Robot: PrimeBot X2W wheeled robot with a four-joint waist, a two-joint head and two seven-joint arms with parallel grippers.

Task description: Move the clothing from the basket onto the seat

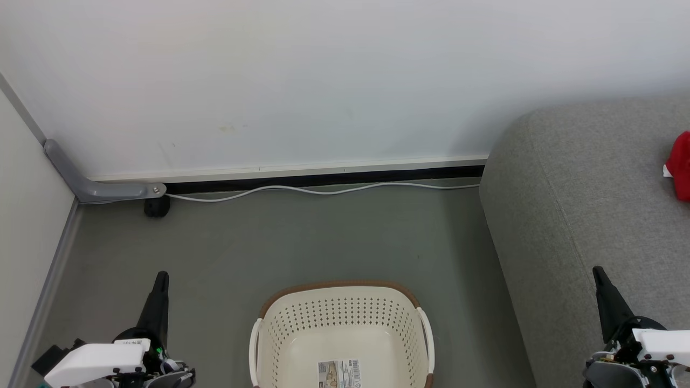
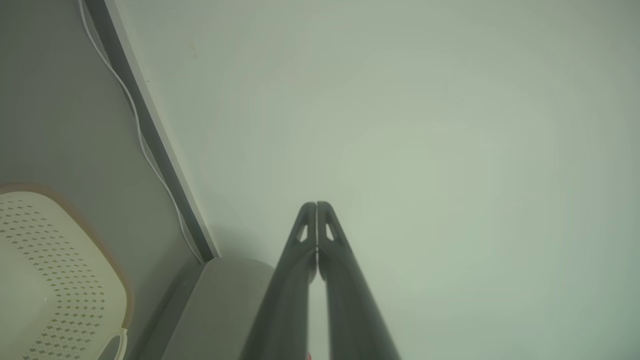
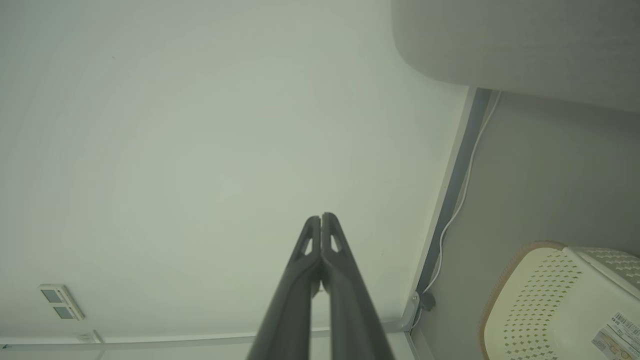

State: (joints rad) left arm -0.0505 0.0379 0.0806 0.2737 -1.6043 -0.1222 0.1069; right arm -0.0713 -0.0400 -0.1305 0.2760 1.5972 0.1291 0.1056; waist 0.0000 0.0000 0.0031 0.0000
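The cream basket [image 1: 345, 315] stands on the floor at the bottom centre, holding nothing but its paper label [image 1: 338, 373]; its wall also shows in the left wrist view [image 2: 55, 280] and in the right wrist view [image 3: 555, 300]. A bit of the red clothing [image 1: 680, 167] lies on the grey seat [image 1: 582, 205] at the right edge. My left gripper [image 1: 161, 277] rests shut, left of the basket, its fingertips [image 2: 316, 206] pressed together and pointing at the wall. My right gripper [image 1: 597, 271] rests shut over the seat's front, with its fingertips [image 3: 320, 217] together.
A white wall [image 1: 323, 81] rises behind, with a white cable [image 1: 323, 190] along its dark base. A grey bracket [image 1: 91, 186] and a small black foot [image 1: 156, 207] sit in the left corner. Grey floor [image 1: 323, 237] lies between the basket and the wall.
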